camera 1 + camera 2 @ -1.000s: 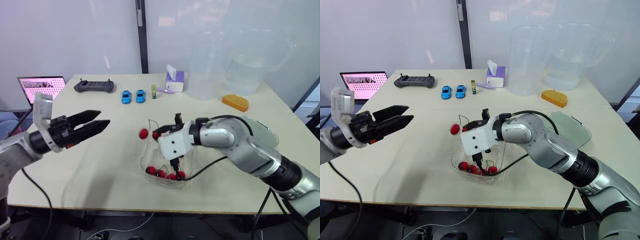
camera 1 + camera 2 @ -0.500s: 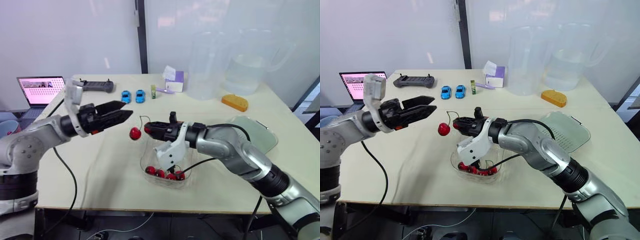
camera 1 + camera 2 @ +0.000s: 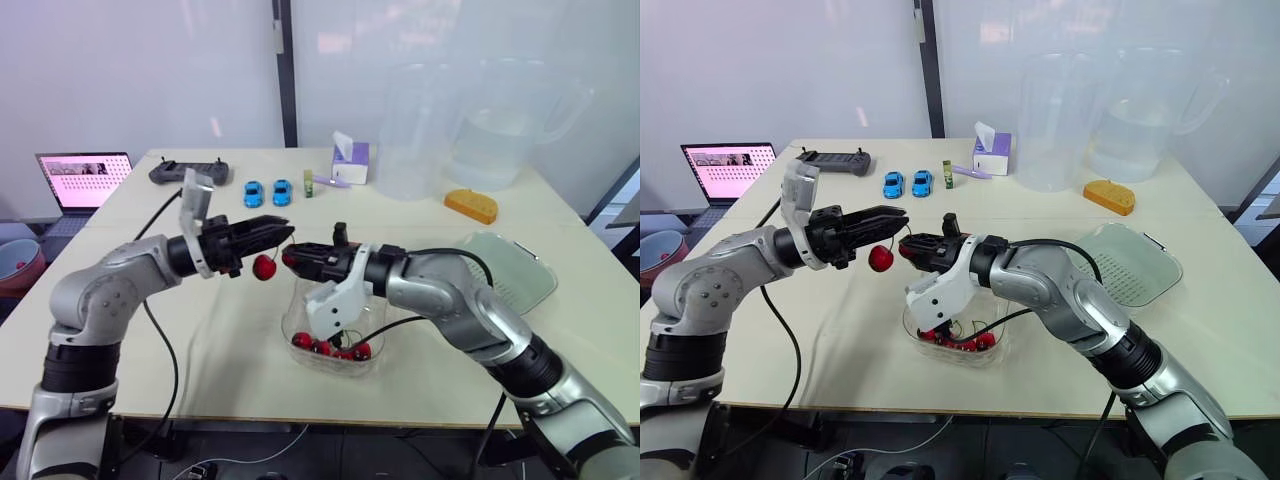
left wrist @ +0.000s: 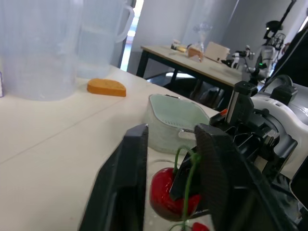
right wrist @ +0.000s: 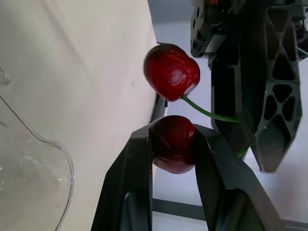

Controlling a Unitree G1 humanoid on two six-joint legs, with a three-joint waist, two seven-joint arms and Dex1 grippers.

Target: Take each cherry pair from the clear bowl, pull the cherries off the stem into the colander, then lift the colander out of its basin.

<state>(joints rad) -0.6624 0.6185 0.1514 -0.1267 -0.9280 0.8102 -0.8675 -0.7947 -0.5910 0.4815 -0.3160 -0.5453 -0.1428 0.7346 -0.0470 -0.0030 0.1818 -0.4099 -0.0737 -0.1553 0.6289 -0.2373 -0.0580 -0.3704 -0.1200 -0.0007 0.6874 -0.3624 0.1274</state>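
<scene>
Just above the clear bowl (image 3: 292,318), the two arms meet over one cherry pair. The right gripper (image 3: 292,258) is clamped on one cherry (image 5: 173,143); the other cherry (image 3: 264,267) hangs free beside it. The left gripper (image 3: 281,228) has its fingers parted either side of the green stem (image 4: 187,166), not pinching it as far as I can see. So this looks like the pull-apart step, barely begun. Next, I'd say, the left needs to close on the stem. The pair then has to come apart here, just above the bowl.
</scene>
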